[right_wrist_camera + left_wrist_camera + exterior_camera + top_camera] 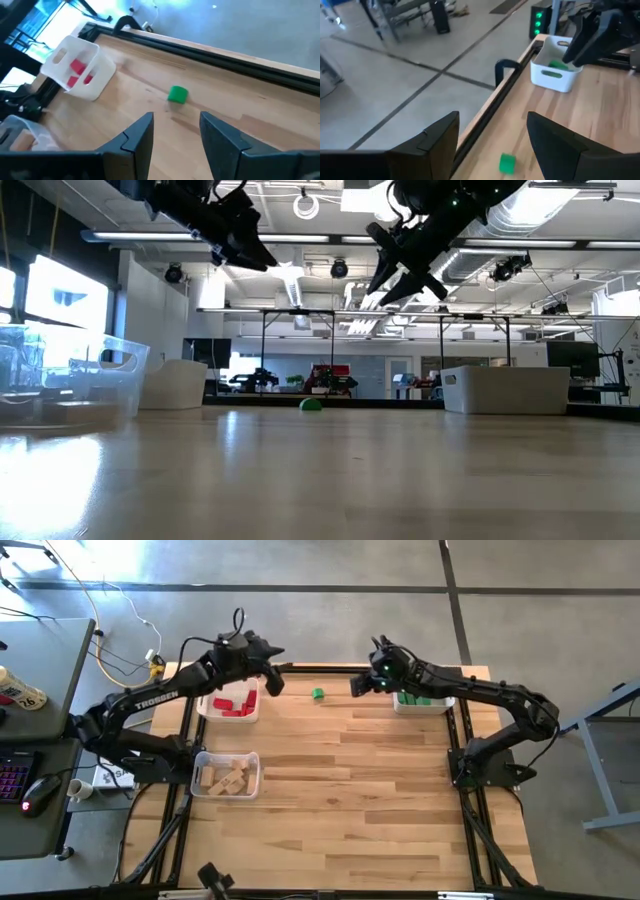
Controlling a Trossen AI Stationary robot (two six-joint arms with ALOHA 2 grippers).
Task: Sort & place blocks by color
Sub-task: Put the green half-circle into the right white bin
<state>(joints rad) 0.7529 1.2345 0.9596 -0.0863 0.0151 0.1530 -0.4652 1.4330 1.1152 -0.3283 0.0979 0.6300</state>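
Both grippers hang above the far table edge, fingers parted and empty.

The right gripper (175, 135) holds its fingers partly open beside the small green wooden cube (317, 694), which lies alone on the light wooden table (380, 800) between the white bin of red blocks (231, 703) and the white bin of green blocks (423, 700). The left gripper (492, 145), open somewhat wider, hovers near the red bin. Plain wood blocks fill a clear bin (227, 776).

The high camera looks straight down on the whole table (340, 800), the low one sits at tabletop height facing the far room, and each wrist camera peers closely past its own open fingers, all four sharing the lone green block (317, 694) near the table's far edge.
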